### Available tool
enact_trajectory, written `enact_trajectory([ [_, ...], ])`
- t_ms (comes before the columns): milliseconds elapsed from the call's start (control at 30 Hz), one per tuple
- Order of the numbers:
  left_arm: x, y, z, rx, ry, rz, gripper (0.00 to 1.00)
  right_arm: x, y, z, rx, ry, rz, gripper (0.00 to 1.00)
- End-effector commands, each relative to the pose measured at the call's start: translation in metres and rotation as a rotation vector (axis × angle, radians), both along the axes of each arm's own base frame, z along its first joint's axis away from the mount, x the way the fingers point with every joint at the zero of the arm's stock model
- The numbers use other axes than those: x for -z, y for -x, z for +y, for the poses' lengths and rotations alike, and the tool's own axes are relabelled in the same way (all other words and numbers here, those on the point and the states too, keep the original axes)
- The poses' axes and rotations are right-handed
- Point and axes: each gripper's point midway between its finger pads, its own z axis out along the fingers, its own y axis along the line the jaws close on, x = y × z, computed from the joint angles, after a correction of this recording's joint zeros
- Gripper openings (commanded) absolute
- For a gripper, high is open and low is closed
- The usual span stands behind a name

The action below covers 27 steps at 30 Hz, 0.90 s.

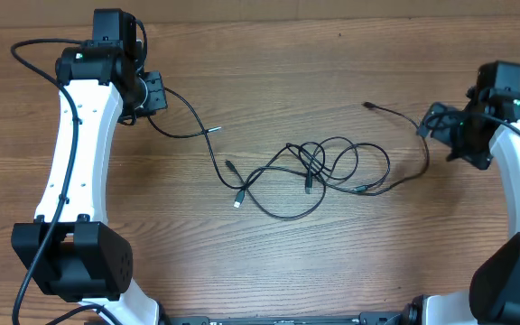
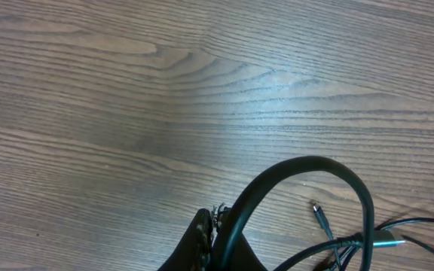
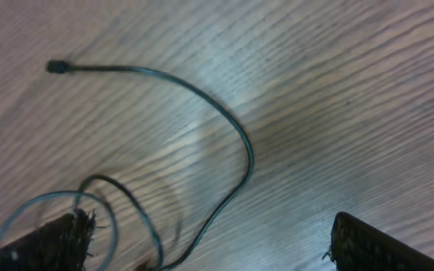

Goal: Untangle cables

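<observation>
Several thin black cables (image 1: 319,167) lie tangled on the middle of the wooden table. One cable (image 1: 188,126) runs from the tangle up to my left gripper (image 1: 156,93) at the back left. In the left wrist view that gripper (image 2: 218,229) is shut on this cable (image 2: 315,162), which arcs up and right from the fingers. Another cable (image 1: 395,113) runs from a plug end at the back right down to the tangle. My right gripper (image 1: 438,122) hovers beside it. In the right wrist view the fingers (image 3: 209,241) are wide open, with that cable (image 3: 239,143) on the table between them.
Loose plug ends lie at the tangle's left (image 1: 238,200) and near the left gripper's view (image 2: 320,214). A plug end (image 3: 57,67) sits at the far end of the right cable. Both arm bases stand at the table's front corners.
</observation>
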Motion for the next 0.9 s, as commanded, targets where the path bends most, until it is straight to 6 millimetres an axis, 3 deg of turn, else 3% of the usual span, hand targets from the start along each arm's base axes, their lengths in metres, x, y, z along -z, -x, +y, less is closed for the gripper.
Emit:
enact_trajectory([
  [0, -0.005, 0.001, 0.002, 0.021, -0.019, -0.013, 0.04, -0.062, -0.004, 0.020, -0.045, -0.068, -0.141, 1.00],
  [167, -0.005, 0.001, 0.001, 0.024, -0.011, -0.012, 0.04, -0.063, 0.018, 0.058, -0.124, -0.157, -0.075, 1.00],
  [233, -0.005, 0.001, 0.001, 0.024, -0.011, -0.012, 0.04, -0.057, 0.024, 0.085, -0.215, -0.158, -0.043, 1.00],
  [400, -0.005, 0.002, 0.001, 0.024, -0.010, -0.006, 0.04, -0.052, 0.016, 0.155, -0.634, -0.077, -0.114, 1.00],
  [500, -0.004, 0.003, -0.001, 0.028, -0.001, -0.002, 0.04, -0.045, 0.007, 0.187, -0.793, -0.045, -0.164, 1.00],
  [700, -0.004, 0.004, -0.002, 0.029, 0.003, 0.003, 0.04, 0.004, 0.006, 0.216, -1.054, -0.004, -0.079, 1.00],
  [733, -0.004, 0.004, -0.002, 0.029, 0.003, 0.002, 0.04, 0.020, 0.011, 0.224, -1.136, -0.020, -0.041, 1.00],
  [867, -0.004, 0.004, -0.002, 0.029, 0.003, 0.002, 0.04, 0.047, 0.021, 0.244, -1.254, -0.128, 0.006, 0.99],
])
